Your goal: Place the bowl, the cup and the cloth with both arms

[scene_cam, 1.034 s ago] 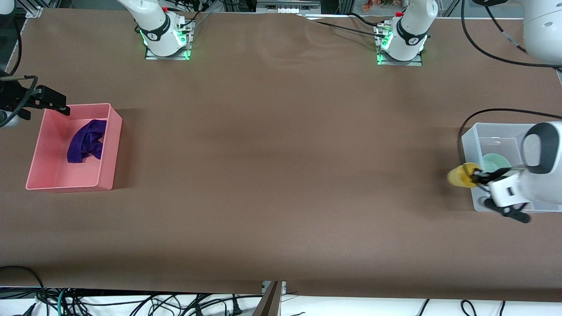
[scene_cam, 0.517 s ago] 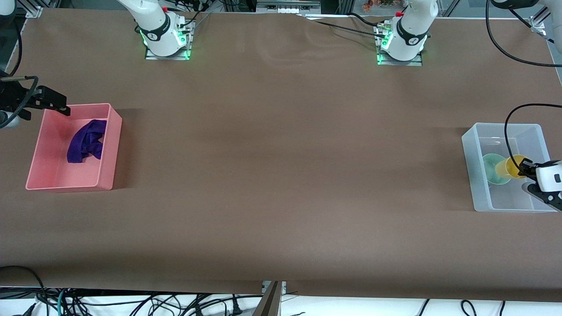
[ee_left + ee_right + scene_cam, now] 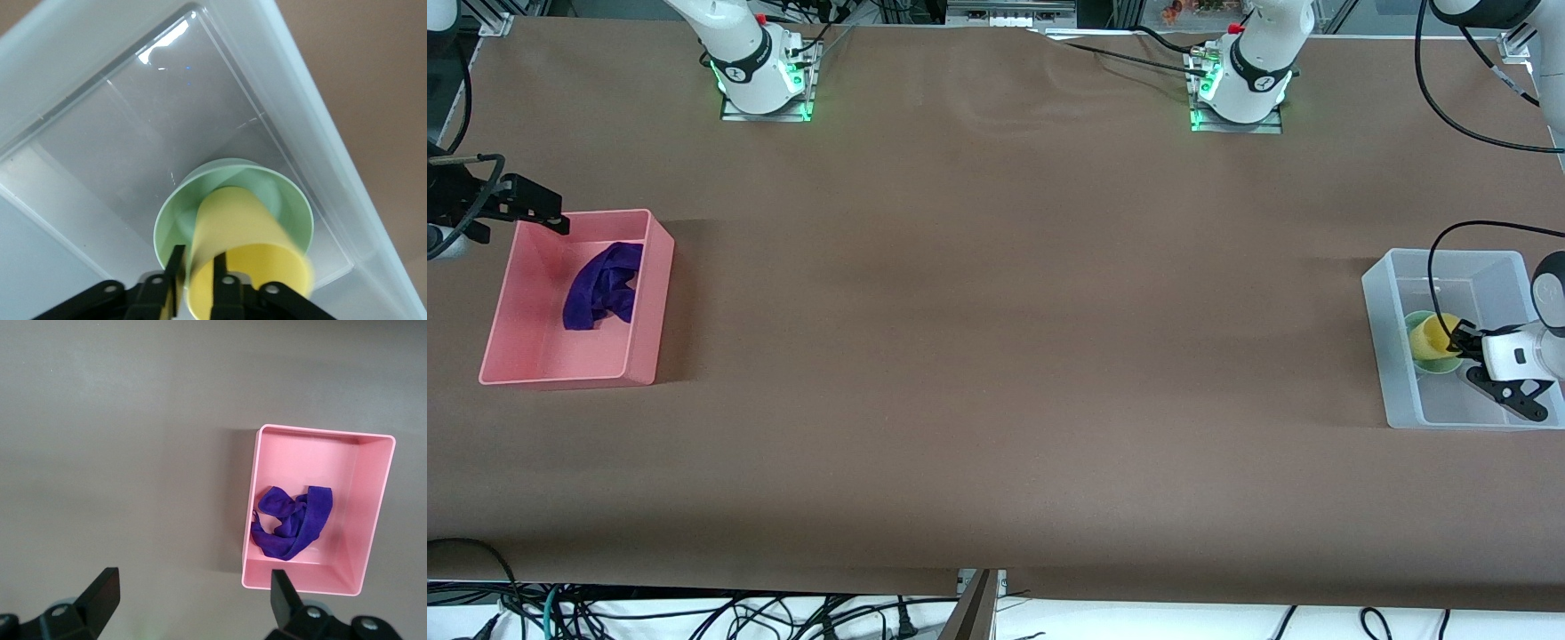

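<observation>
My left gripper (image 3: 1458,340) is opening on the rim of the yellow cup (image 3: 1434,332), one finger inside and one outside. It is letting go of the cup, which leans tilted, its base down in the sage-green bowl (image 3: 1421,348), which sits in the clear bin (image 3: 1380,311). The left wrist view shows the cup (image 3: 240,240) lying into the bowl (image 3: 287,200), with the gripper's fingers apart on either side of its wall. The purple cloth (image 3: 602,285) lies rumpled in the pink bin (image 3: 654,293). My right gripper (image 3: 538,206) is open and empty, up by the pink bin's corner. The right wrist view shows the cloth (image 3: 293,523).
The pink bin (image 3: 373,513) stands at the right arm's end of the brown table, the clear bin (image 3: 313,100) at the left arm's end. A black cable (image 3: 1436,258) loops over the clear bin. The arms' bases (image 3: 760,80) stand along the table's edge.
My left gripper carried the yellow cup from beside the clear bin to over it, then lowered the cup into the green bowl. The right arm has not moved.
</observation>
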You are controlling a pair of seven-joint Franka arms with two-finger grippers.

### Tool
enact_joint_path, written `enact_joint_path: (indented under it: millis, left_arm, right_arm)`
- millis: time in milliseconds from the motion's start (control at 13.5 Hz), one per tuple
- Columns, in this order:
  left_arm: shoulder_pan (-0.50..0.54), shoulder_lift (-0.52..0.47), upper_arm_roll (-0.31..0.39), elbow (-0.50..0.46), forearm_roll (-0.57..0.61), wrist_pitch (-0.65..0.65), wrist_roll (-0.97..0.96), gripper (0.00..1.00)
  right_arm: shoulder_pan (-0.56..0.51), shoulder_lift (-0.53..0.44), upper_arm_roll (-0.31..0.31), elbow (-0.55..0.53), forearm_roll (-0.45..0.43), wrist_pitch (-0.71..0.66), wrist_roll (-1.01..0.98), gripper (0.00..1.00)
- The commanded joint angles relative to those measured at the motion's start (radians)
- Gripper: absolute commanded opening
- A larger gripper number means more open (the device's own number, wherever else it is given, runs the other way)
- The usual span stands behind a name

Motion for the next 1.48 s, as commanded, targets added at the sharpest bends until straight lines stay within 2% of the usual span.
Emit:
enact_joint_path:
  millis: [0, 221, 369, 517, 738, 1107, 1255, 1403]
  left_arm:
    - [0.005, -0.057, -0.03, -0.012, 0.003, -0.018, 0.015, 1.0]
    - [-0.002, -0.17, -0.105, -0.007, -0.011, -0.139, -0.023, 1.0]
    - [-0.001, -0.242, -0.168, -0.006, -0.031, -0.214, -0.141, 1.0]
    - [-0.001, -0.301, -0.217, -0.003, -0.13, -0.279, -0.309, 1.0]
    - [-0.008, -0.387, -0.329, 0.002, -0.135, -0.437, -0.478, 1.0]
    - [-0.001, -0.488, -0.443, -0.01, -0.149, -0.543, -0.595, 1.0]
    - [-0.04, -0.514, -0.417, -0.015, -0.19, -0.534, -0.606, 1.0]
    - [-0.257, -0.533, -0.184, -0.007, -0.218, -0.534, -0.608, 1.0]
  right_arm:
    - [-0.004, -0.001, 0.002, 0.008, 0.007, -0.013, 0.007, 1.0]
    - [-0.004, -0.001, 0.002, 0.008, 0.007, -0.013, 0.007, 1.0]
    - [-0.004, -0.001, 0.002, 0.008, 0.007, -0.012, 0.009, 1.0]
    - [-0.004, -0.003, 0.002, 0.008, 0.007, -0.012, 0.009, 1.0]
    - [-0.004, -0.001, 0.002, 0.008, 0.007, -0.012, 0.009, 1.0]
    - [-0.004, -0.001, 0.002, 0.008, 0.005, -0.012, 0.007, 1.0]
    - [-0.004, -0.001, 0.002, 0.008, 0.007, -0.013, 0.007, 1.0]
    - [-0.004, -0.001, 0.001, 0.008, 0.007, -0.012, 0.007, 1.0]
